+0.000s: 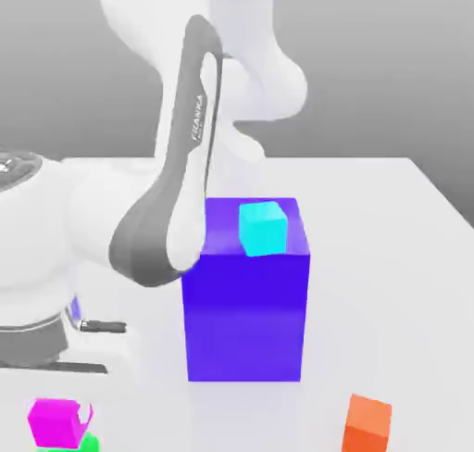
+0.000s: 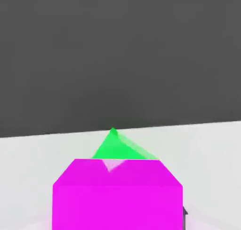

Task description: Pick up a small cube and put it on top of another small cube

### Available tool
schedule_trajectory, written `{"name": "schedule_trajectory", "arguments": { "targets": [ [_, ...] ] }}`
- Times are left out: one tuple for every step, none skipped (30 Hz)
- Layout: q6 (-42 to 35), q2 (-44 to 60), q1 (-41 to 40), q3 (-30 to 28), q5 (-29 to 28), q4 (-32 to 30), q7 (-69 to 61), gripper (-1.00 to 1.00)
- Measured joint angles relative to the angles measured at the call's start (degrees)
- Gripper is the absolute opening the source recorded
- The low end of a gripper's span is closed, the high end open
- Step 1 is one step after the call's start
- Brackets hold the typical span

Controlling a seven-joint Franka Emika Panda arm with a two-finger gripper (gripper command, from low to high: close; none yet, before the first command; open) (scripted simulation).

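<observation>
The small magenta cube (image 1: 56, 422) is at the near left corner of the table in the exterior view, on top of the small green cube (image 1: 88, 444), of which a sliver shows under its lower right edge. In the hand view the magenta cube (image 2: 117, 196) is very close, and a corner of the green cube (image 2: 115, 146) pokes out from beyond it, turned at an angle to it. My gripper (image 1: 61, 420) is down at the magenta cube, with a dark piece showing at the cube's right side.
A big purple block (image 1: 245, 316) stands mid-table with a cyan small cube (image 1: 263, 228) on its top. An orange small cube (image 1: 367, 424) sits near the front at the exterior view's right. My arm's grey and white links (image 1: 171, 209) arch over the left half.
</observation>
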Motion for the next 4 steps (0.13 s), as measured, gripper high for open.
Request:
{"name": "schedule_trajectory", "arguments": {
  "targets": [
    [0.0,0.0,0.0,0.0,0.0,0.0,0.0,1.0],
    [0.0,0.0,0.0,0.0,0.0,0.0,0.0,1.0],
    [0.0,0.0,0.0,0.0,0.0,0.0,0.0,1.0],
    [0.75,0.9,-0.28,0.4,0.53,0.13,-0.35,1.0]
  ]
}}
